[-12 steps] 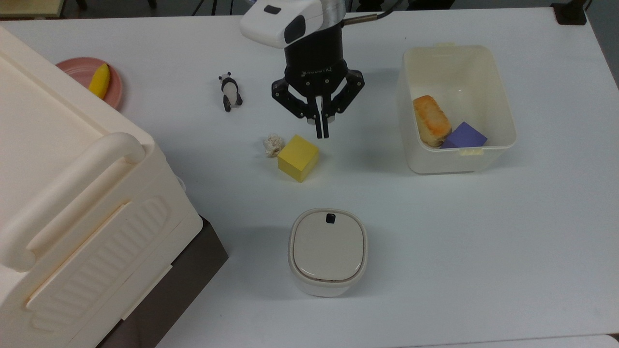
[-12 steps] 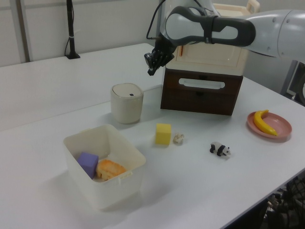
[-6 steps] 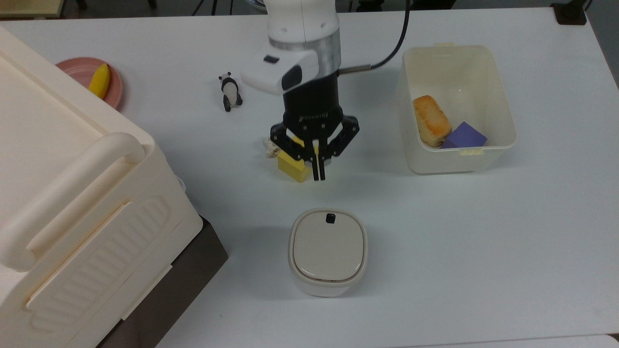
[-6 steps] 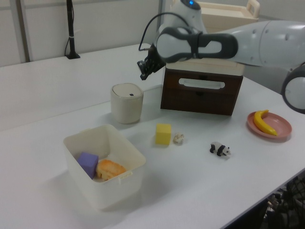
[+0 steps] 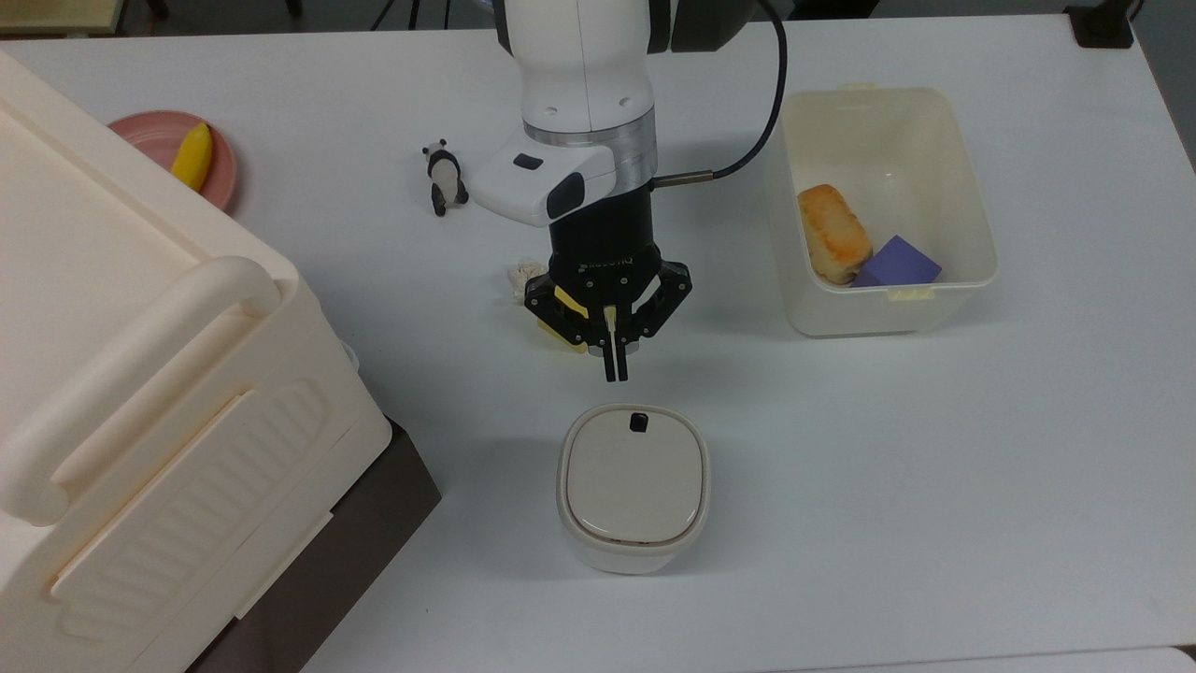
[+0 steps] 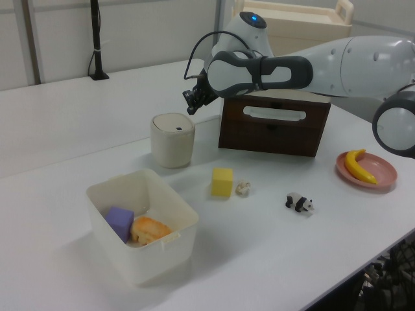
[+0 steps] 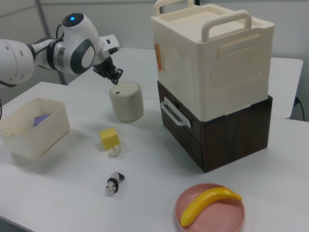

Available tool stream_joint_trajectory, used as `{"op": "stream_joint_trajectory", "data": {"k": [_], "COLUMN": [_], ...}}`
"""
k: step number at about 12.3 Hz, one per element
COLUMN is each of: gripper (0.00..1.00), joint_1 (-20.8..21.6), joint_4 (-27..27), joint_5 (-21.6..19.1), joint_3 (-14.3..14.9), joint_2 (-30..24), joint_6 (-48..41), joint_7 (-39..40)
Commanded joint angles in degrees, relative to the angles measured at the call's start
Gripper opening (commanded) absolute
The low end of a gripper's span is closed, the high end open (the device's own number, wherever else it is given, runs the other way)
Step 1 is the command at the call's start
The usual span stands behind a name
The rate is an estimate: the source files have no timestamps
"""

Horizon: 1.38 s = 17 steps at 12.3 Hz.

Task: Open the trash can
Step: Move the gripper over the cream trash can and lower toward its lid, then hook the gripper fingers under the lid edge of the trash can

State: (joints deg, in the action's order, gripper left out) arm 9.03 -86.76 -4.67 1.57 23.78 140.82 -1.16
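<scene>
The trash can (image 5: 633,486) (image 6: 172,139) (image 7: 126,100) is a small cream bin with its flat beige lid down and a black button (image 5: 639,422) at the lid's far rim. My gripper (image 5: 613,374) (image 6: 187,109) (image 7: 117,77) hangs above the table just short of that button, its two black fingers pressed together with nothing between them. In the top view the fingertips point down the picture toward the can, a small gap away from its rim.
A yellow cube (image 6: 222,182) and a crumpled paper ball (image 6: 243,188) lie under the arm. A white tub (image 5: 878,210) holds bread and a purple block. The big cream box (image 5: 131,393) sits on a brown drawer unit, with a toy panda (image 5: 445,177) and a pink plate with a banana (image 5: 193,156).
My gripper has travelled down the top view from beyond the yellow cube, passing over it to stop just before the trash can's button. Its fingers stay together. The lid has not moved.
</scene>
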Motion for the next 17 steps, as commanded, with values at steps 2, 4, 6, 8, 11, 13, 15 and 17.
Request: {"op": "stream_joint_trajectory", "data": {"k": [2, 4, 6, 8, 11, 13, 15, 17], "gripper": [0.07, 0.07, 0.07, 0.07, 0.07, 0.07, 0.07, 0.07], "joint_1": [1.0, 1.0, 1.0, 1.1, 1.8, 1.9, 2.0, 1.9], "joint_4": [1.0, 1.0, 1.1, 1.1, 1.1, 1.1, 1.1, 1.0], "joint_5": [0.7, 1.8, 1.9, 1.9, 2.8, 3.3, 3.4, 4.3], "joint_3": [0.5, 0.5, 0.4, 0.3, 0.2, 0.2, 0.2, 0.2], "joint_2": [2.8, 4.3, 4.6, 5.1, 5.8, 6.5, 7.1, 7.9], "joint_6": [4.5, 4.8, 5.0, 8.2, 8.5, 8.6, 8.6, 8.6], "joint_7": [1.2, 1.2, 1.4, 1.5, 1.4, 1.4, 1.5, 1.5]}}
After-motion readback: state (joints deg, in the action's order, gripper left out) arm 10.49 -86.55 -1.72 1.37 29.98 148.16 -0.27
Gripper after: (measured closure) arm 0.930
